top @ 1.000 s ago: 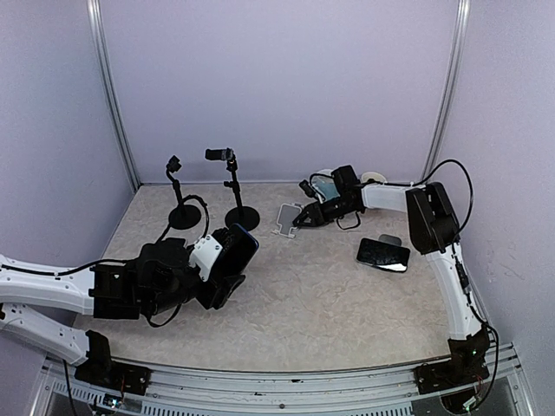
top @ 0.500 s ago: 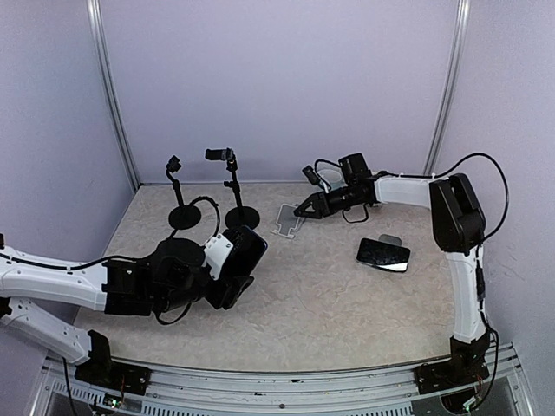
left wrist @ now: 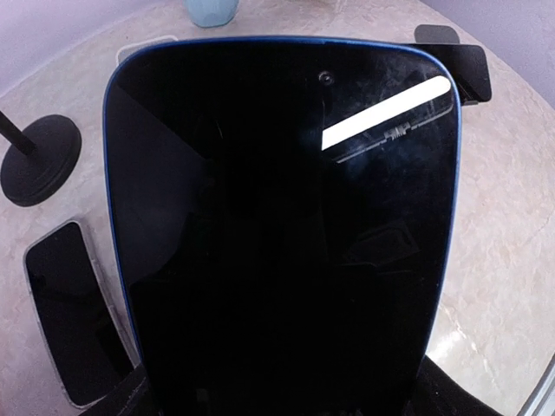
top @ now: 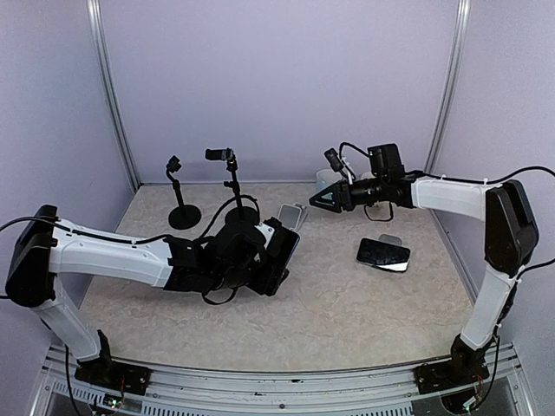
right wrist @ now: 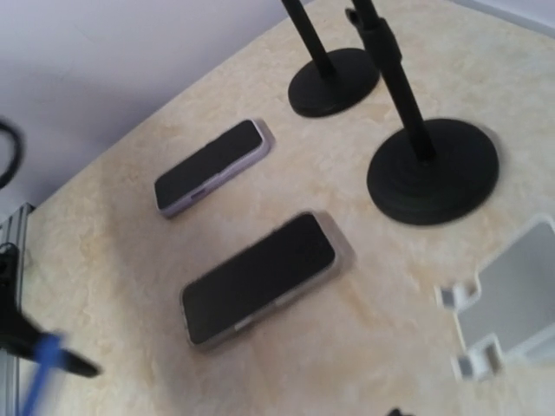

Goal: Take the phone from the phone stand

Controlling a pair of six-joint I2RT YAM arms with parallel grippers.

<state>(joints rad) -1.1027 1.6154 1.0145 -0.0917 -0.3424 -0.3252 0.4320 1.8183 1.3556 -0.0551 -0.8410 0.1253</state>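
Note:
My left gripper (top: 270,264) is shut on a black phone with a blue rim (top: 283,250), held above the table just in front of the white phone stand (top: 291,214). The phone (left wrist: 282,225) fills the left wrist view and hides the fingers. The stand (right wrist: 512,295) lies empty in the right wrist view. My right gripper (top: 316,202) hangs in the air right of the stand, apart from it. Its tips are part open and hold nothing.
Two black mic stands (top: 234,186) with round bases (right wrist: 432,169) stand at the back left. A phone (top: 383,253) lies on the table at the right. Two more phones (right wrist: 258,279) (right wrist: 210,166) lie on the table in the right wrist view. A pale blue cup (left wrist: 212,10) is at the back.
My left arm has swung right and forward with the blue-rimmed phone, up to the stand. My right gripper has drawn back from the stand, to the right and upward.

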